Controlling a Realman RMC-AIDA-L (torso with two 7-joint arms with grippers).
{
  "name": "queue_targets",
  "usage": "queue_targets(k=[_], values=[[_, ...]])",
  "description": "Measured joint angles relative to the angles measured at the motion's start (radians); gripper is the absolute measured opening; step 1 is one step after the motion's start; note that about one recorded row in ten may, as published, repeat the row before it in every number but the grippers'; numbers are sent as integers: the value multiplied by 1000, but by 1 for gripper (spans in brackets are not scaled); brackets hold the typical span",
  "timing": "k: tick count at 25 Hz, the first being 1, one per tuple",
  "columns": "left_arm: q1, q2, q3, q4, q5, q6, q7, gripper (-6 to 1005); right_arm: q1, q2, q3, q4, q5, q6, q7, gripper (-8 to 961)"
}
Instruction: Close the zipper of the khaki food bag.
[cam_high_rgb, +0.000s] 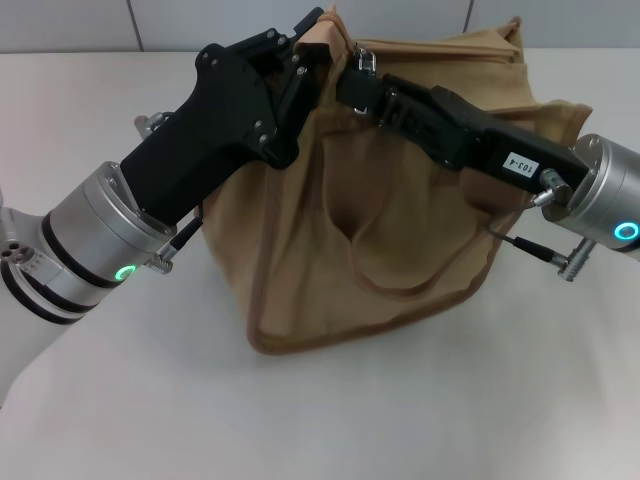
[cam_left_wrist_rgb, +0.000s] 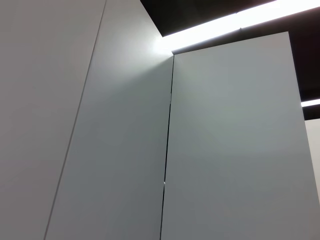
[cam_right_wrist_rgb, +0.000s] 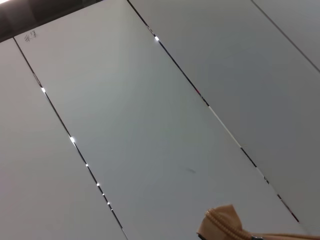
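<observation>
The khaki food bag (cam_high_rgb: 380, 240) stands on the white table in the middle of the head view, its looped handle (cam_high_rgb: 400, 270) hanging down the front. My left gripper (cam_high_rgb: 308, 55) comes in from the left and is shut on the bag's raised top left corner (cam_high_rgb: 328, 30). My right gripper (cam_high_rgb: 356, 84) reaches across from the right along the bag's top and is closing at the zipper's silver pull tab (cam_high_rgb: 362, 62). A khaki end of the zipper (cam_right_wrist_rgb: 222, 224) peeks into the right wrist view. The left wrist view shows wall panels, dark ceiling and lights.
The white table (cam_high_rgb: 400, 420) spreads in front of and around the bag. A pale wall with panel seams (cam_right_wrist_rgb: 165, 55) stands behind. The right arm's cable plug (cam_high_rgb: 560, 262) hangs beside the bag's right side.
</observation>
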Motion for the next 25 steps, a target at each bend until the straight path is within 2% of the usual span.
queue_targets(k=[5,11,21,25], values=[[0,0,0,0,-2,0,0,158,-7,0,1,0,4,-4,0,230],[-1,0,0,0,-3,-2,0,161,-11,0,10,0,6,7,0,228],[-1,0,0,0,-4,-8,0,166,-14,-1,2,-12,7,22,-4,1],[1,0,-3,1,-5,-8,0,168,-23,-2,7,-13,7,25,-4,2]])
